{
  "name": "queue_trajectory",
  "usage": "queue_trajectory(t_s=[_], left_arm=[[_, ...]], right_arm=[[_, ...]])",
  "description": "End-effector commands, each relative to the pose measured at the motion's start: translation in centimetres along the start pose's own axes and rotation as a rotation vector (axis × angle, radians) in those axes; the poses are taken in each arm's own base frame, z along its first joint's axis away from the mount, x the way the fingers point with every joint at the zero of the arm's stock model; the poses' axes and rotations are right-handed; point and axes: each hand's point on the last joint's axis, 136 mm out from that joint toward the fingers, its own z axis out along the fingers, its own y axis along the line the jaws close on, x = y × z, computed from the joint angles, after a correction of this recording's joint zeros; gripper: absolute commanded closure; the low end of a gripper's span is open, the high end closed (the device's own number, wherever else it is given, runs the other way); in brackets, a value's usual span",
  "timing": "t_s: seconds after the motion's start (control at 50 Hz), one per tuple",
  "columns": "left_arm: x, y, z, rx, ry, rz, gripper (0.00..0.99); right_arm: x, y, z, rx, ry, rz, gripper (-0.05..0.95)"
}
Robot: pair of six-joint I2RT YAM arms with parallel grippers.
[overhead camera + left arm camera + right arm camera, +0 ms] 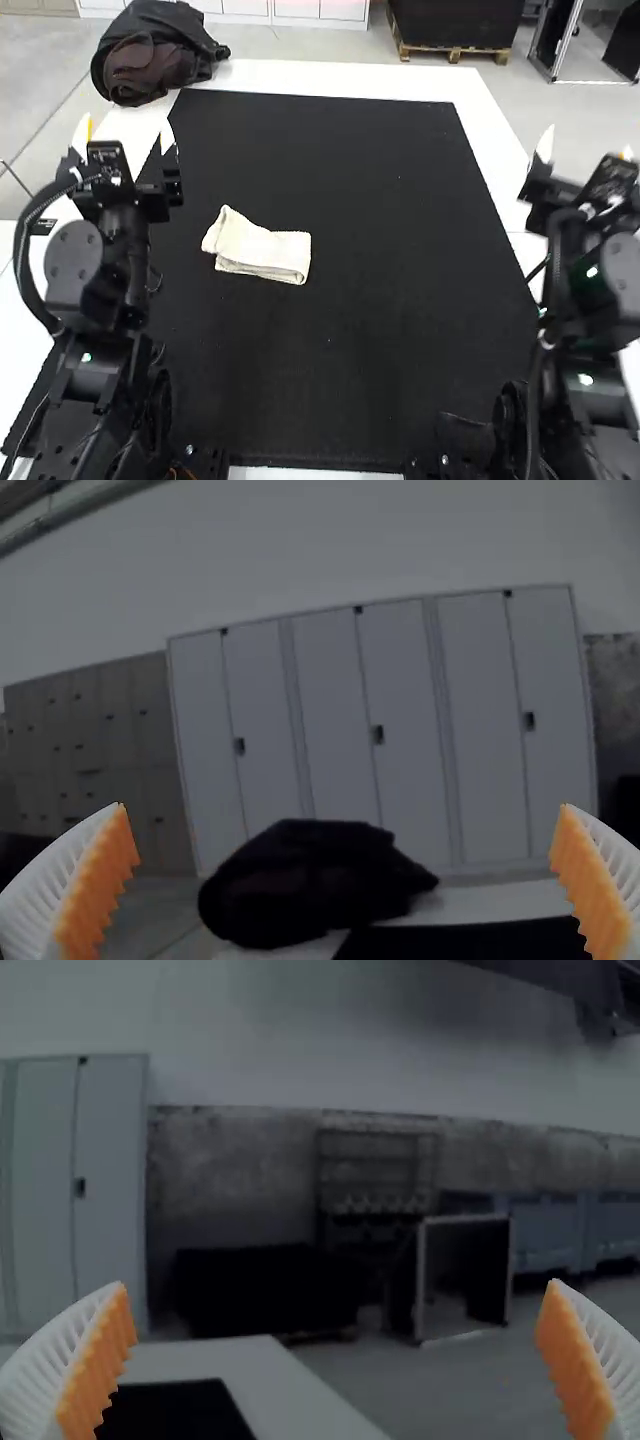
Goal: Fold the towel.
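Note:
The cream towel [262, 248] lies folded into a small, slightly uneven bundle on the black mat, left of the middle, one corner poking out toward the back left. My left gripper [124, 140] is raised at the left, apart from the towel, its white fingers spread. In the left wrist view the left gripper [345, 880] is open with nothing between its orange pads. At the far right stands my right gripper [584, 165], well away from the towel. The right wrist view has the right gripper [335, 1355] open and holding nothing.
A black mat [400, 250] covers most of the white table [350, 78]. A dark bag [155, 55] sits on the table's back left corner, beyond the left gripper; it also appears as a dark heap [310, 880] in the left wrist view.

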Motion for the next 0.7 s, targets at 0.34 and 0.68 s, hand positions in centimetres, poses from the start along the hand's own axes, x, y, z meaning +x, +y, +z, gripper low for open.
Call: queue_trajectory(t_s=[0.34,0.68], left_arm=[[8.7,-1.0,-1.4,0.034,0.294,0.08,0.028],[11.2,-1.8,-2.3,0.066,0.4,0.008,0.03]], right_arm=[[12.9,2.4,-2.7,-0.1,0.425,0.052,-0.02],[13.0,2.5,-2.7,-0.105,0.428,0.053,-0.02]])
